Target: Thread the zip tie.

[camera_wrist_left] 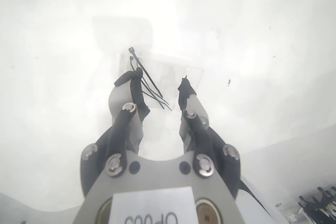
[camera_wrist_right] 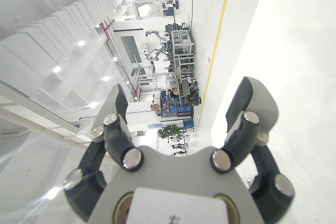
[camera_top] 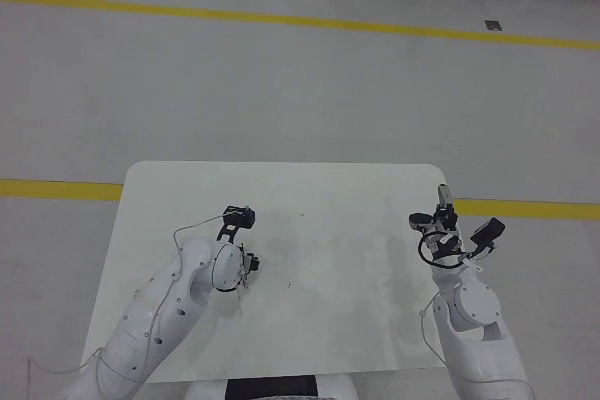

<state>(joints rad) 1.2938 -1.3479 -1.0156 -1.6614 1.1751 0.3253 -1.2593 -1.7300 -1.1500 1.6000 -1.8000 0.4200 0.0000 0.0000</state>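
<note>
Zip ties [camera_wrist_left: 148,82]: a small bunch of thin black ties lies on a clear plastic bag [camera_wrist_left: 189,72] on the white worktop [camera_wrist_left: 236,12]. It sits in the gap between the left jaws, close against one taped fingertip [camera_wrist_left: 129,78] and well clear of the other.
Left gripper [camera_wrist_left: 157,80]: the jaws are spread apart, low over the bag, and holding nothing. Whether the near tip touches the ties cannot be told.
Right gripper [camera_wrist_right: 181,89]: the jaws are wide apart with nothing between them, at the worktop's edge, well apart from the ties.
Beyond the right jaws: a yellow floor line [camera_wrist_right: 218,33].
</note>
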